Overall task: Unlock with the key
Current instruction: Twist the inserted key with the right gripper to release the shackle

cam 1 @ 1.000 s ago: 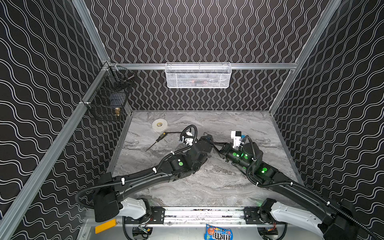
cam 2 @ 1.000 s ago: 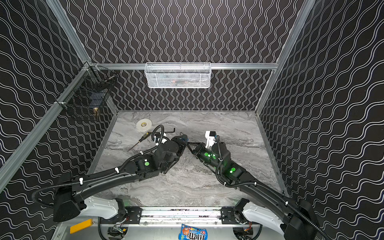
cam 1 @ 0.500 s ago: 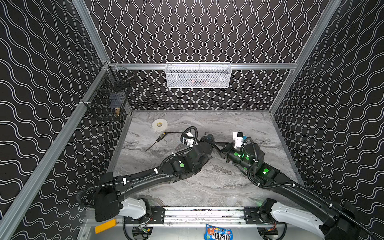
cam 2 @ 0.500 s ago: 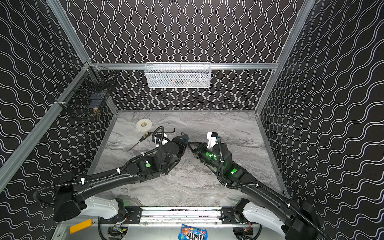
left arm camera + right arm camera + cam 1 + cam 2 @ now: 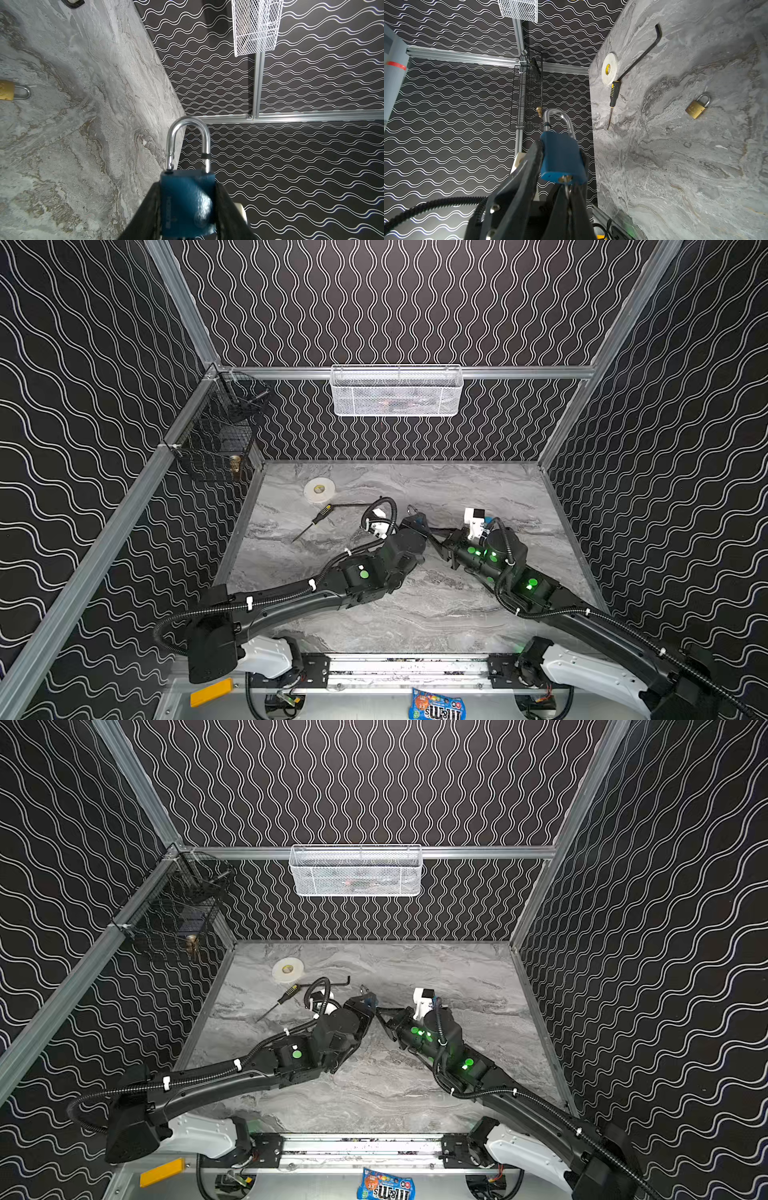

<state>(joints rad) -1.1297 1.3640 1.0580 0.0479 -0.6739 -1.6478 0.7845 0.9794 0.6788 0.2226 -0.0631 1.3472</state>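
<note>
Padlock (image 5: 187, 199) clamped in our left tool (image 5: 187, 188)
Only our right wrist view shows the right tool (image 5: 568, 196) pinching the key (image 5: 566, 187).

Blue padlock (image 5: 370, 1001), gripped by left end effector (image 5: 367, 1004)

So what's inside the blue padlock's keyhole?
A silver key sits in the brass keyhole on the blue padlock. Only a short stretch of blade shows; the tip is hidden inside the body, and the head is covered by the shut jaws of the right gripper.
</note>
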